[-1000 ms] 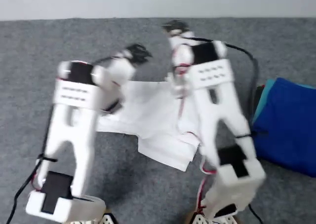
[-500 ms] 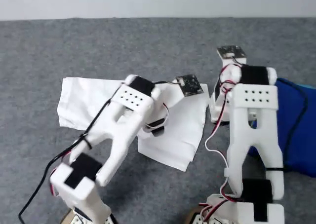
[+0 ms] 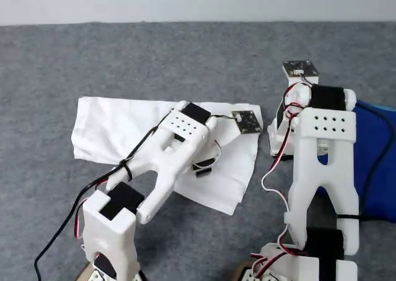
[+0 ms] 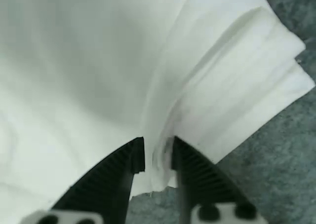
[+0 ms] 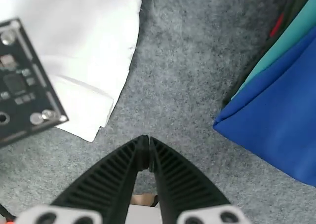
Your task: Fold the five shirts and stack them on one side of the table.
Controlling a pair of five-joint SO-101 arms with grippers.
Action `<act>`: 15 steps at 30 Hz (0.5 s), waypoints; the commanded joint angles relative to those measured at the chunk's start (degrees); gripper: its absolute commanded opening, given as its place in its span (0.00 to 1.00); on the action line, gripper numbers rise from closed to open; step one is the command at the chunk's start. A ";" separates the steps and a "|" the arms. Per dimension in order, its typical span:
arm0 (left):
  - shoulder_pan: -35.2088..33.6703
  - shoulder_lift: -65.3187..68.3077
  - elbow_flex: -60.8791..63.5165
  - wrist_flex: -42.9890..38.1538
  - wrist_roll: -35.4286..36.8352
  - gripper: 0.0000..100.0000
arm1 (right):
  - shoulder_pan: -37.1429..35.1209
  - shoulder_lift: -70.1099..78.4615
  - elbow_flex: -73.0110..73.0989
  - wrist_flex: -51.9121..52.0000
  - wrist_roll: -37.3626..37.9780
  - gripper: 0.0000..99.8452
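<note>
White cloth is sitting loose between the open tips of the left claw (image 4: 157, 157), which is about to close on a raised crease of the white shirt (image 4: 74, 76) near its folded edge (probably to drag that layer over for the next fold). Around the claw the shirt is lying partly folded on the grey worktop (image 5: 197, 61), its thicker layers toward the right arm. The right claw (image 5: 148, 155) is hanging with its tips together and gripping nothing, over bare worktop between the shirt and the stack of folded shirts (image 5: 276, 115), blue on top, apparently parked out of the way.
</note>
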 commanded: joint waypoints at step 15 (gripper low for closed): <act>-7.56 0.09 -14.73 3.34 -0.26 0.01 | 0.31 -2.42 -0.44 -1.10 -0.26 0.01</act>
